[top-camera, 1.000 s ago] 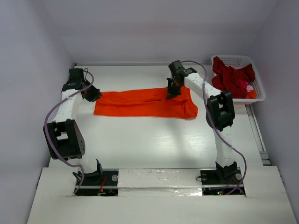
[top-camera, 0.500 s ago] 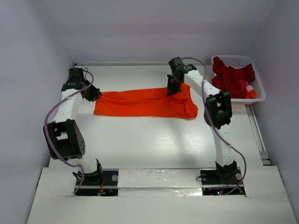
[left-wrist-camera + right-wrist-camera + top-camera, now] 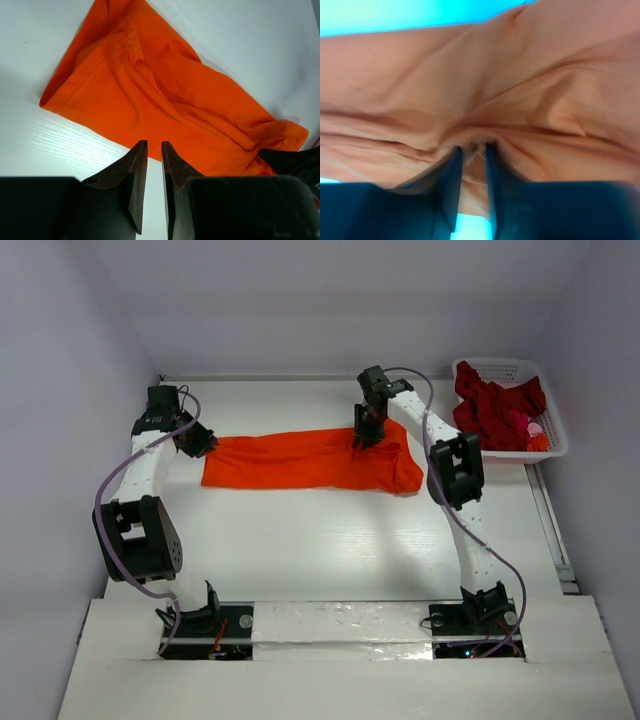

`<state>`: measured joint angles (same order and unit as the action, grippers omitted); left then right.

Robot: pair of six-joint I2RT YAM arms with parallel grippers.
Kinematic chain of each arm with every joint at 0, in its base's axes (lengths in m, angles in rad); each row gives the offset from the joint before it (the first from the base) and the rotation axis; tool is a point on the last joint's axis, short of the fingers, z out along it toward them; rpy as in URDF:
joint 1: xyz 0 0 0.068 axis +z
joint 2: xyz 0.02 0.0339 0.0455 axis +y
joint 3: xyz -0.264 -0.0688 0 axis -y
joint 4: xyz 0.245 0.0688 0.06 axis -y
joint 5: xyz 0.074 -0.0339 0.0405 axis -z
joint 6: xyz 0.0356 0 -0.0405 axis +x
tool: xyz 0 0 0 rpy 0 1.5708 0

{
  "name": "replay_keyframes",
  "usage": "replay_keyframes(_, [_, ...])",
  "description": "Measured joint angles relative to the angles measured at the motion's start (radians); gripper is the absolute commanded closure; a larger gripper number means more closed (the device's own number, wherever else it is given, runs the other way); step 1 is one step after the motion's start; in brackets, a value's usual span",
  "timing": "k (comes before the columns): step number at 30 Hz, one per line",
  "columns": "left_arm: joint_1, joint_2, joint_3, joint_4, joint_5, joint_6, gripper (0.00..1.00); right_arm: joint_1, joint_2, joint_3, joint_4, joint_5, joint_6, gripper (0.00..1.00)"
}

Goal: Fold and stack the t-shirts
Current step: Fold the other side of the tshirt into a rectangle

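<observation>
T-shirts: we count one orange t-shirt [image 3: 300,460], a wrinkled strip on the counter [image 3: 320,540]; dark red t-shirts [image 3: 490,405] heaped, uncountable. Right tool [image 3: 473,149] open at orange; left tool [image 3: 154,145] pressed together.

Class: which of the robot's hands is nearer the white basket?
Right. The right hand is open at the orange t-shirt near its right end, just left of the basket; the left hand sits at the shirt's left end, much farther off.

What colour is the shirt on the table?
The shirt is bright orange, clearest in the top view.
</observation>
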<state>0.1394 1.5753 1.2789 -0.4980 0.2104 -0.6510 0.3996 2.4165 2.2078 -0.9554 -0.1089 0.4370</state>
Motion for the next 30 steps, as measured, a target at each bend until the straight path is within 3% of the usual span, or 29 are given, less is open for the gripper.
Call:
replay_keyframes(2, [0.000, 0.000, 0.000, 0.000, 0.000, 0.000, 0.85, 0.000, 0.008, 0.000, -0.011, -0.001, -0.013, 0.49])
replay_keyframes(15, [-0.008, 0.000, -0.013, 0.007, 0.011, 0.000, 0.85, -0.035, -0.013, 0.105, -0.041, 0.066, -0.035, 0.50])
replay_keyframes(20, [-0.009, 0.000, -0.026, 0.010, 0.011, 0.000, 0.85, -0.053, -0.103, 0.047, -0.033, 0.078, -0.045, 0.65])
replay_keyframes(23, [-0.010, 0.000, -0.026, 0.010, 0.011, 0.000, 0.85, -0.053, -0.216, -0.078, -0.019, 0.079, -0.042, 0.85])
replay_keyframes(24, [-0.010, 0.000, -0.026, 0.011, 0.011, 0.000, 0.85, -0.052, -0.260, -0.128, -0.012, 0.079, -0.043, 0.96])
replay_keyframes(25, [-0.010, 0.000, -0.026, 0.011, 0.011, 0.000, 0.85, -0.052, -0.296, -0.169, -0.010, 0.079, -0.044, 1.00])
replay_keyframes(30, [-0.010, 0.000, -0.026, 0.011, 0.011, 0.000, 0.85, -0.051, -0.411, -0.335, 0.029, 0.079, -0.038, 1.00])
